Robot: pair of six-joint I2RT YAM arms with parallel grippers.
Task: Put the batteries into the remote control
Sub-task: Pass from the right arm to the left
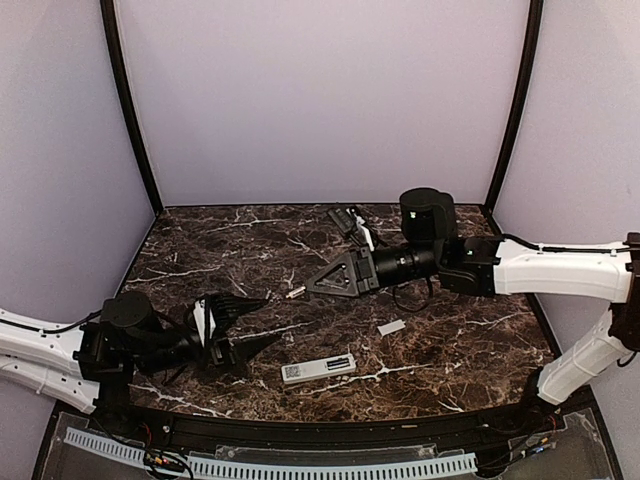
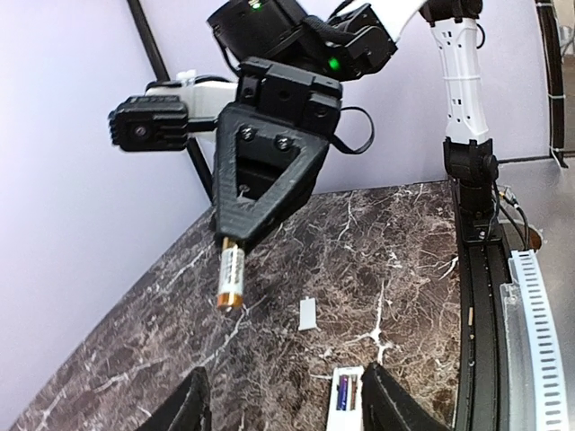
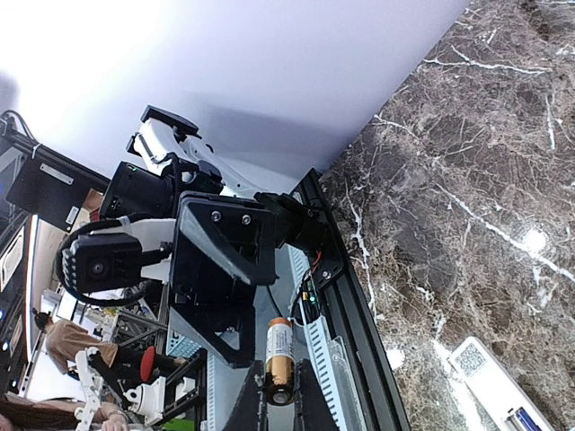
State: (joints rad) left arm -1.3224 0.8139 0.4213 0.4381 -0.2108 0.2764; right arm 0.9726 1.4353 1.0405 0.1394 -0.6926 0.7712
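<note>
Dark marble desk (image 1: 460,350) with white veining, plain lilac walls (image 1: 320,90) on three sides.

Remote control (image 1: 318,368) lies flat near the front edge, about centre, label side up. Its compartment is open at the right end. A bluish cell (image 2: 342,392) appears to sit in it already. A small white battery cover (image 1: 391,327) lies apart from it, to the right and farther back.

Right fingers (image 2: 265,180) are together, clamped on one end of a battery (image 2: 231,278). It has a pale sleeve and a copper-coloured free end, and appears clear of the desk, mid-scene beyond the remote. Left fingers (image 2: 190,406) are apart with nothing between them, well above the desk at the near left and pointed toward the remote.

Handling, as judged:
- **Battery:** light, rigid, smooth and round, so it may swivel in an end pinch or roll if dropped. The free end is exposed to lead into the bay. Polarity marks are too small to read.
- **Remote:** light, stiff plastic, likely to skate on the polished stone when the battery presses against a spring contact. It is best held across its long edges near the label end, leaving the compartment unobstructed.
</note>
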